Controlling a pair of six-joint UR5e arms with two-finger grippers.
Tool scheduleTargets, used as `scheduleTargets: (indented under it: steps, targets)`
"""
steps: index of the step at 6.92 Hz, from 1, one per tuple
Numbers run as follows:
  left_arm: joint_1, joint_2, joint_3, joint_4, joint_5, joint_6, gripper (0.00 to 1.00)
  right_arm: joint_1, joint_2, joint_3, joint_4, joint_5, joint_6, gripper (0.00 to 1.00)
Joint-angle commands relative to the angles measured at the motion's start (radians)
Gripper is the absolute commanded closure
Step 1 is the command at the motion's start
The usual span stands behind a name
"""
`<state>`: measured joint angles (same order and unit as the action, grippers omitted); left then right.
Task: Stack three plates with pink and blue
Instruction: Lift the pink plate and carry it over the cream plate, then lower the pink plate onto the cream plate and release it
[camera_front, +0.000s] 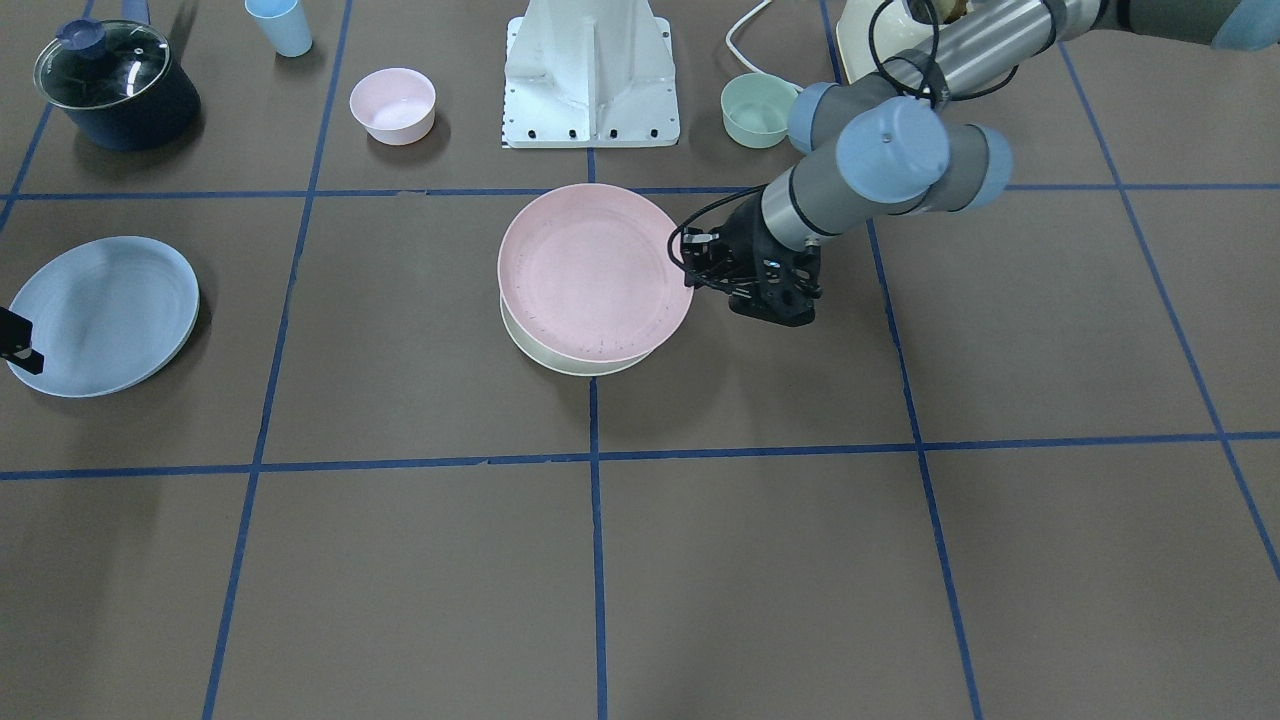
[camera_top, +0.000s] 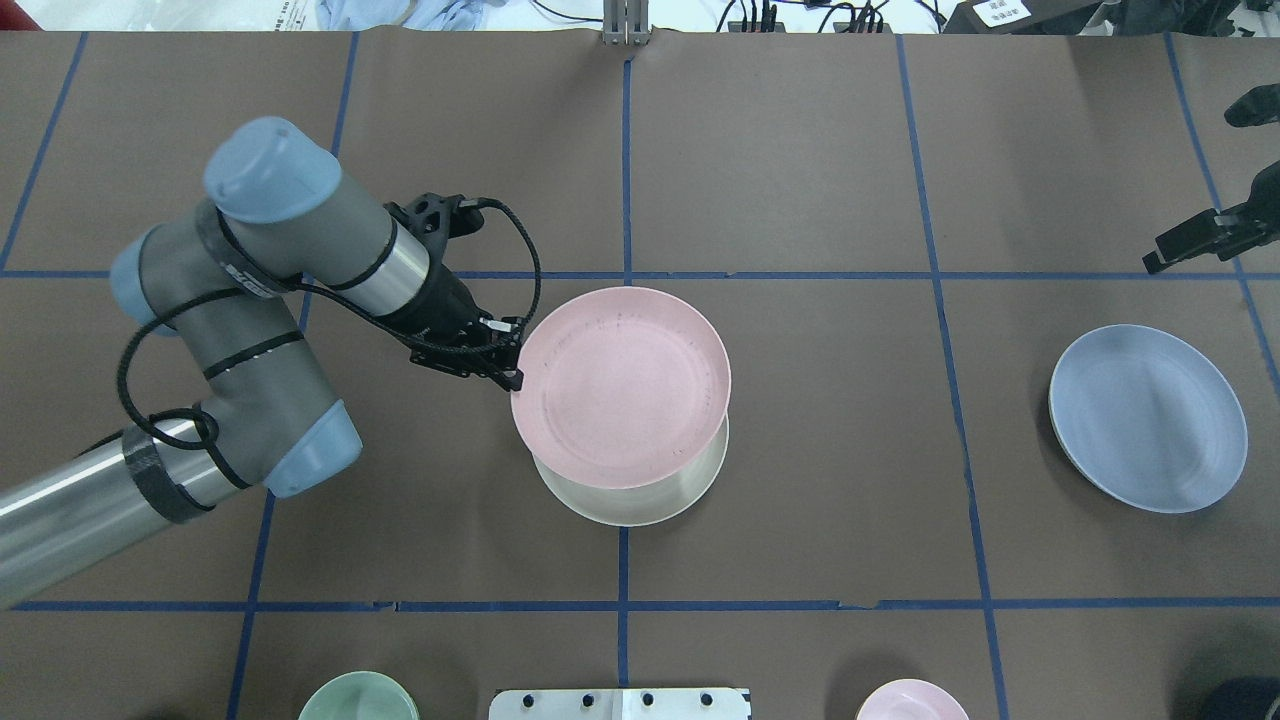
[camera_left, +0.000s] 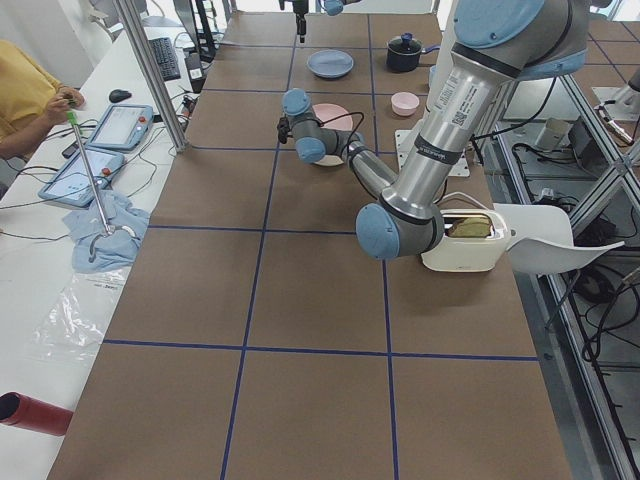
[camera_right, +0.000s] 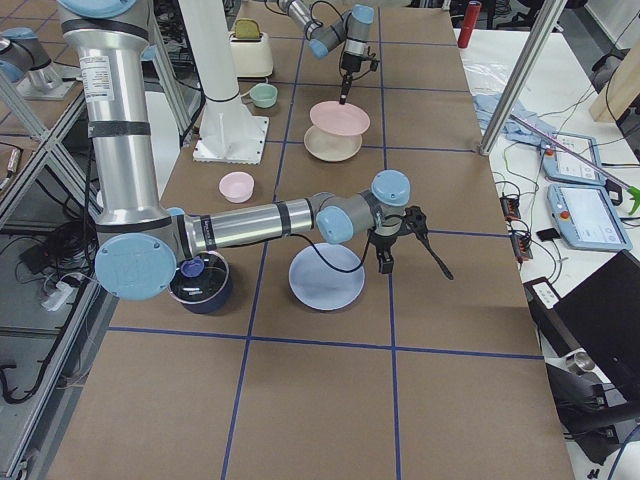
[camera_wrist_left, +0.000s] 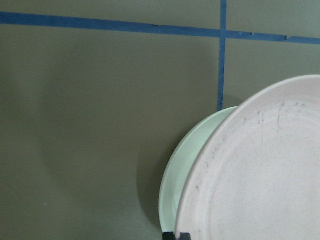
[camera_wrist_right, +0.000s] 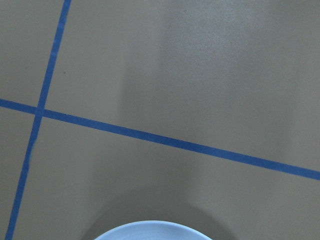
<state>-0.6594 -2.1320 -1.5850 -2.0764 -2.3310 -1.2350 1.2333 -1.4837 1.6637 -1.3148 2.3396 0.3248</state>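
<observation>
And the left claw clamps the pale pink round plastic plate by its rim, over the cream-white round plate; right claw: open and empty.

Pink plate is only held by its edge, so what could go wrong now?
The left gripper pinches the pink plate only at its rim, so the plate might slip or tip. The plate also sits off-centre over the cream plate, so if it is let go here it could land crooked or slide off. The blue plate lies far off by itself and is not yet on top. A lopsided stack would make adding it harder.
</observation>
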Motion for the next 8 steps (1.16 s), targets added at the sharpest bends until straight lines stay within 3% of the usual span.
scheduleTargets:
  steps: [1,2,3,4,6,7,8]
  targets:
    - [0.059,-0.019,0.040,-0.019,0.065,-0.007,1.00,0.000,0.000,-0.001,0.000,0.001,0.000,0.00]
    - [0.073,-0.016,0.040,-0.021,0.070,-0.004,1.00,-0.002,0.000,-0.002,0.000,0.003,0.000,0.00]
    - [0.095,-0.013,0.040,-0.024,0.109,0.000,0.66,0.000,0.000,-0.004,0.000,0.004,0.000,0.00]
    - [0.093,-0.002,0.016,-0.028,0.116,-0.001,0.01,-0.002,0.003,-0.005,0.000,0.004,0.000,0.00]
    - [0.003,0.050,-0.093,-0.021,0.110,0.002,0.00,-0.012,0.005,-0.005,0.000,0.004,0.000,0.00]
    - [-0.037,0.066,-0.128,-0.019,0.107,0.005,0.00,-0.032,-0.042,-0.002,0.002,0.003,0.000,0.00]
    - [-0.048,0.066,-0.131,-0.019,0.107,0.005,0.00,-0.049,-0.120,-0.015,0.093,-0.003,-0.001,0.00]
